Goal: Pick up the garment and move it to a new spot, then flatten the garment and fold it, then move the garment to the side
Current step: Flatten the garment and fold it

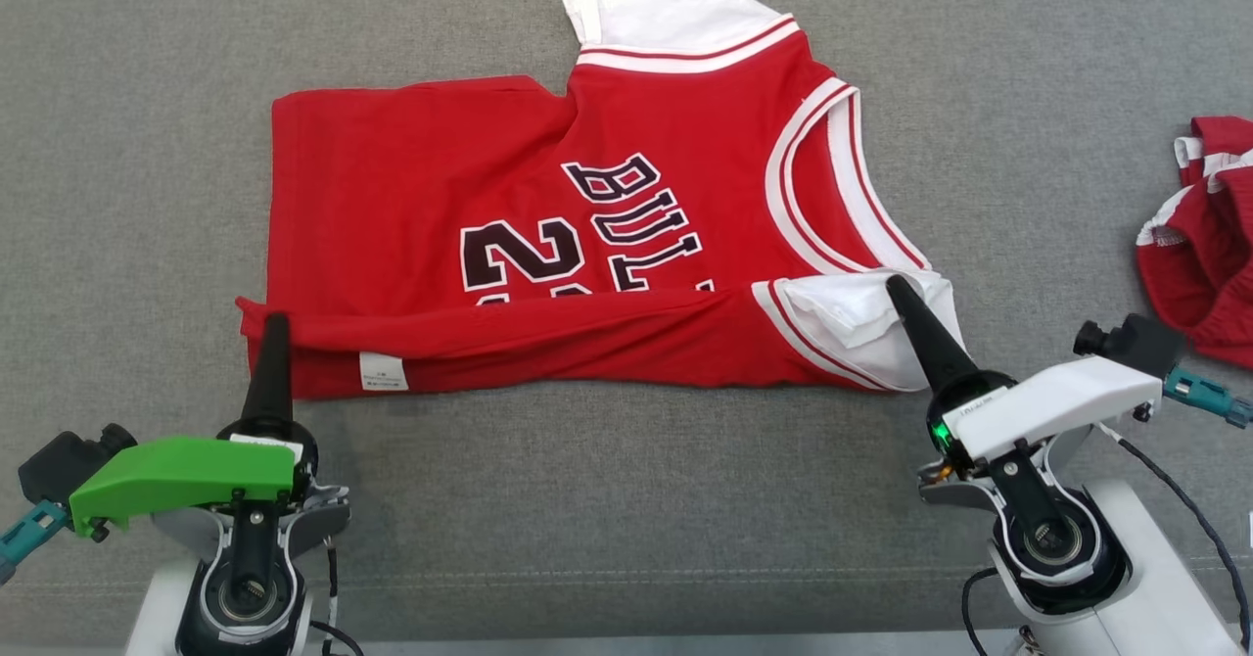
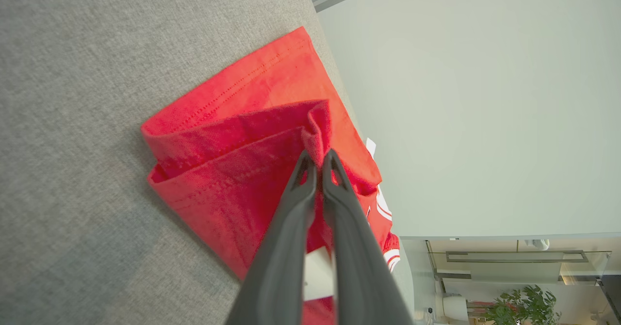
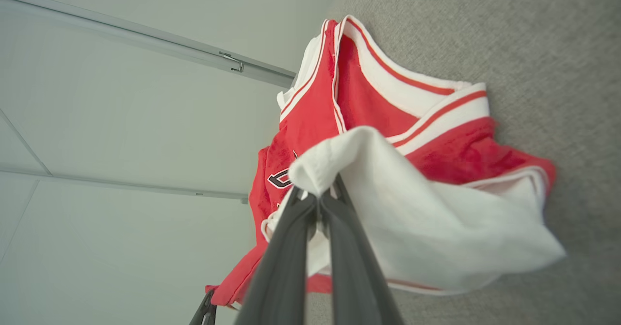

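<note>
The garment (image 1: 548, 235) is a red basketball jersey with white sleeves and dark lettering, spread on the grey cloth surface with its near edge folded up over itself. My left gripper (image 1: 277, 321) is shut on the red hem corner (image 2: 318, 121) at the jersey's lower left. My right gripper (image 1: 896, 284) is shut on the white sleeve (image 3: 339, 160) at the lower right; in the right wrist view that white cloth bunches over the fingertips. The far white sleeve (image 1: 666, 5) lies flat at the top.
A second crumpled red and white garment (image 1: 1199, 245) lies at the right edge of the grey surface (image 1: 147, 69). The surface's front edge runs just below both arms. A pale wall and a plant (image 2: 524, 303) show beyond the surface.
</note>
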You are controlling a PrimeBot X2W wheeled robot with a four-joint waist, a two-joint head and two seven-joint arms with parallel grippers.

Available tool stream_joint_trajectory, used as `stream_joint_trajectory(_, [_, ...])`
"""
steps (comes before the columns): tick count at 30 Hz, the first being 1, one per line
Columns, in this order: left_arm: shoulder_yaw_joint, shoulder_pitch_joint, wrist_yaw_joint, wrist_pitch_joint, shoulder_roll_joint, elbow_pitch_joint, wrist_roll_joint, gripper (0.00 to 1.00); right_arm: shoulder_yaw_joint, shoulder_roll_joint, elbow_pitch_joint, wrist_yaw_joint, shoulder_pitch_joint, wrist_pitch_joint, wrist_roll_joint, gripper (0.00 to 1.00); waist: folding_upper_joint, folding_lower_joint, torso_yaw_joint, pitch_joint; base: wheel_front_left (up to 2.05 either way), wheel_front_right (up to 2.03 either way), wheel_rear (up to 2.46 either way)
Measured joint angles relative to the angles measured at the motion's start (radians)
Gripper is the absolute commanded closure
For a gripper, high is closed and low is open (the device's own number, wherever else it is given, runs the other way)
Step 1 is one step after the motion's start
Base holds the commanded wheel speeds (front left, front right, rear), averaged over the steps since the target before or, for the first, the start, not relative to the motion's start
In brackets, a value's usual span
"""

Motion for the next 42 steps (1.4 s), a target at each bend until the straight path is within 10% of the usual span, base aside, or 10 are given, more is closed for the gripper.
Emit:
stream_joint_trajectory(21, [-0.011,-0.101,0.021,0.037,0.016,0.118,0.020,0.70,0.011,-0.007,0.134,-0.009,-0.137,0.063,-0.022,1.00,0.0000,0.0000,-0.006,0.029,0.00,0.00,0.00])
stream_joint_trajectory(25, [-0.011,-0.107,0.021,0.045,0.015,0.140,0.024,0.58,0.016,-0.004,0.149,-0.009,-0.160,0.065,-0.029,0.44,0.0000,0.0000,-0.013,0.033,0.00,0.00,0.00])
stream_joint_trajectory(26, [-0.010,-0.109,0.022,0.045,0.015,0.147,0.024,0.58,0.017,-0.003,0.151,-0.009,-0.166,0.067,-0.030,0.44,0.0000,0.0000,-0.015,0.034,0.00,0.00,0.00])
stream_joint_trajectory(27, [-0.010,-0.110,0.022,0.045,0.015,0.151,0.024,0.55,0.018,-0.002,0.154,-0.009,-0.172,0.067,-0.032,0.00,0.0000,0.0000,-0.016,0.034,0.00,0.00,0.00])
stream_joint_trajectory(37, [0.034,-0.120,0.022,0.010,-0.011,0.181,0.014,0.22,0.018,0.002,0.157,-0.001,-0.199,0.058,-0.043,0.00,0.0000,0.0000,-0.023,0.018,0.00,0.00,0.00])
stream_joint_trajectory(42, [0.074,-0.083,0.020,-0.028,-0.035,0.118,-0.044,0.21,-0.002,0.016,0.117,0.024,-0.137,0.026,-0.015,0.00,0.0000,0.0000,-0.026,0.000,0.00,0.00,0.00])
